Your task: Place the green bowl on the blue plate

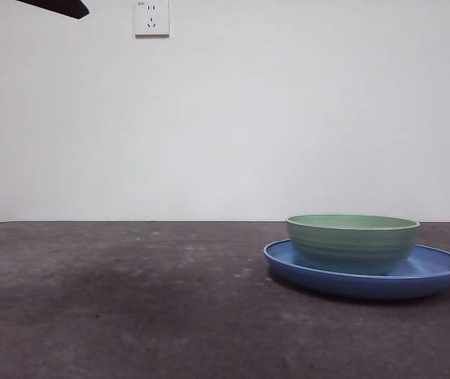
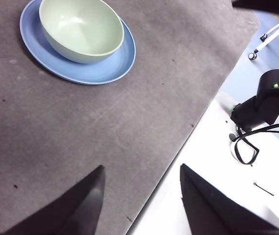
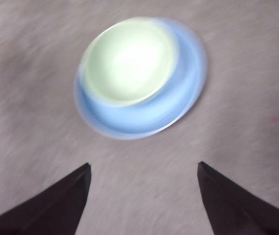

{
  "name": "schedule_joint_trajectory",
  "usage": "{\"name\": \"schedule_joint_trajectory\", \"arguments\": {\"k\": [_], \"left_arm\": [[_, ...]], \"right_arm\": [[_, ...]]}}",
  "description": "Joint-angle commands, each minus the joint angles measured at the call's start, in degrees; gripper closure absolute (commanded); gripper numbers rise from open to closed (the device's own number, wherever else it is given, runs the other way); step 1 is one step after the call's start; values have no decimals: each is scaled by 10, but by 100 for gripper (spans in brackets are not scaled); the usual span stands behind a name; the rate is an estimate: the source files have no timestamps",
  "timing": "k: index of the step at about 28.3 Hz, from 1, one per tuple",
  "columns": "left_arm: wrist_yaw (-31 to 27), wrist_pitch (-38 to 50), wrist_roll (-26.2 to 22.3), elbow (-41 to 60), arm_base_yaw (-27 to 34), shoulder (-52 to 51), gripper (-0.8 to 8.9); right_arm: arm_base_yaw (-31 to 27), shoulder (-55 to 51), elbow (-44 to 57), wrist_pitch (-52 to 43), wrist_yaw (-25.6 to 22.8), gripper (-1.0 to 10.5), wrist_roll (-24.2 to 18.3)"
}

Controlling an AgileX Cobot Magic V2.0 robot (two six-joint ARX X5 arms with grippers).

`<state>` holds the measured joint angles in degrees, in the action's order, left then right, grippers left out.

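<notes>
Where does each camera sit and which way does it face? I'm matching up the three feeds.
Front view: low, at table height, looking level across the grey table at the green bowl on the blue plate, with a wall socket behind; one black arm tip shows at the top.
Left wrist view: on the left arm, looking down; the open left gripper shows, with the table's edge nearby.
Right wrist view: on the right arm, above the bowl, blurred; the open right gripper shows.
Shared: all show the bowl on the plate.
</notes>
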<state>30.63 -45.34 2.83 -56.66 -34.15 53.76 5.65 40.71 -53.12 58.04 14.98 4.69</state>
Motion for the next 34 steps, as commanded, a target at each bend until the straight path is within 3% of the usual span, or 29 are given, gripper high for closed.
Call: {"name": "schedule_joint_trajectory", "arguments": {"k": [1, 11, 16, 20, 26, 34], "left_arm": [[5, 3, -7, -7, -4, 5, 565], [5, 1, -7, -7, -4, 5, 565], [5, 1, -7, -7, -4, 5, 565], [5, 1, -7, -7, -4, 5, 565], [5, 1, -7, -7, -4, 5, 565], [5, 1, -7, -7, -4, 5, 565]], "right_arm": [[-3, 32, -11, -38, -15, 600, 42], [-32, 227, -11, -140, -12, 601, 27], [-49, 323, -11, -184, 29, 601, 20], [-50, 384, -11, -220, 32, 602, 15], [-50, 449, -11, -268, 32, 686, 13], [-50, 513, -11, -310, 46, 689, 13]]}}
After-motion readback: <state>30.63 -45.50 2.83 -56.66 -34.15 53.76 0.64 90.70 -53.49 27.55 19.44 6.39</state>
